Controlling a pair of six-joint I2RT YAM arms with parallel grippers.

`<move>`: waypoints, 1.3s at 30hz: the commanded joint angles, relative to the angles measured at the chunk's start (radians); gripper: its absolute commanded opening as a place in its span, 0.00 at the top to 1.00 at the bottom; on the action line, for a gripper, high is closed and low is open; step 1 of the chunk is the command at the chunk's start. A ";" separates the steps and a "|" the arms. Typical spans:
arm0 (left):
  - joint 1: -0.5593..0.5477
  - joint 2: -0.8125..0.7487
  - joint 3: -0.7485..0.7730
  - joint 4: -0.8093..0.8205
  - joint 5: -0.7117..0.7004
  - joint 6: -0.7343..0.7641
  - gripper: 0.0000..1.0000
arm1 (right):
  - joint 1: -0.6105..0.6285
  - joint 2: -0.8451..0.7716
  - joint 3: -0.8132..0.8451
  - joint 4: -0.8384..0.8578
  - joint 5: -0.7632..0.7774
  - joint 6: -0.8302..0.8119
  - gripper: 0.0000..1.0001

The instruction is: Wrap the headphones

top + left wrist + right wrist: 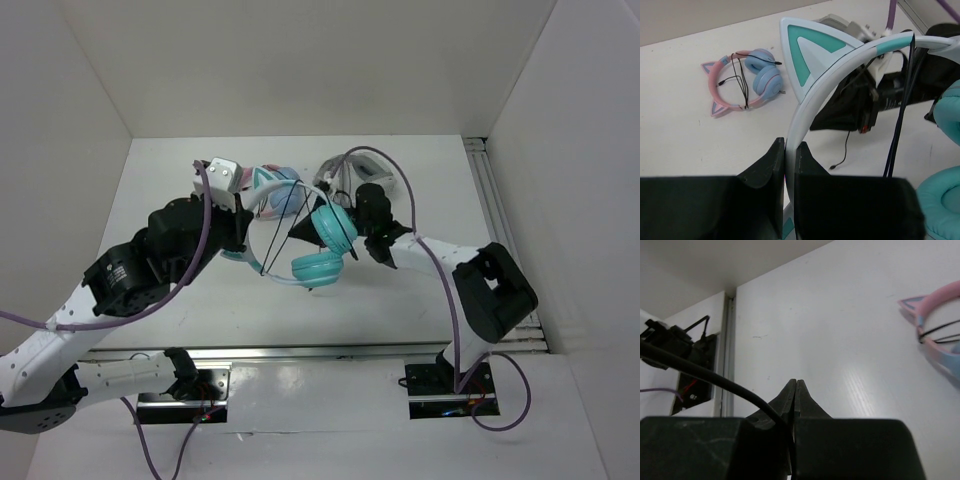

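Observation:
The teal headphones (318, 262) are held up over the middle of the table, earcups stacked on the right. My left gripper (243, 236) is shut on their white-and-teal headband (805, 107) just below a cat ear (807, 55). The thin black cable (298, 226) runs in taut strands across the headband loop. It also hangs straight down in the left wrist view (899, 125). My right gripper (346, 196) sits just behind the earcups. In the right wrist view its jaws (796, 384) are closed with the black cable (725, 380) running in between them.
Pink-and-blue cat-ear headphones (276, 190) lie behind on the table; they also show in the left wrist view (742, 82). Grey-and-white headphones (368, 166) lie at the back right. A metal rail (500, 215) runs along the right wall. White walls close in the sides.

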 commanded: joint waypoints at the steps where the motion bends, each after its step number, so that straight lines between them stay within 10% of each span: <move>1: -0.005 -0.019 0.067 0.136 -0.039 -0.090 1.00 | 0.076 0.046 0.001 0.160 -0.049 0.052 0.97; 15: -0.005 -0.030 0.089 0.094 -0.272 -0.178 1.00 | 0.168 0.178 -0.159 0.565 -0.087 0.247 0.86; 39: -0.005 -0.050 0.116 0.003 -0.336 -0.188 1.00 | 0.196 0.250 -0.272 0.625 -0.025 0.219 0.64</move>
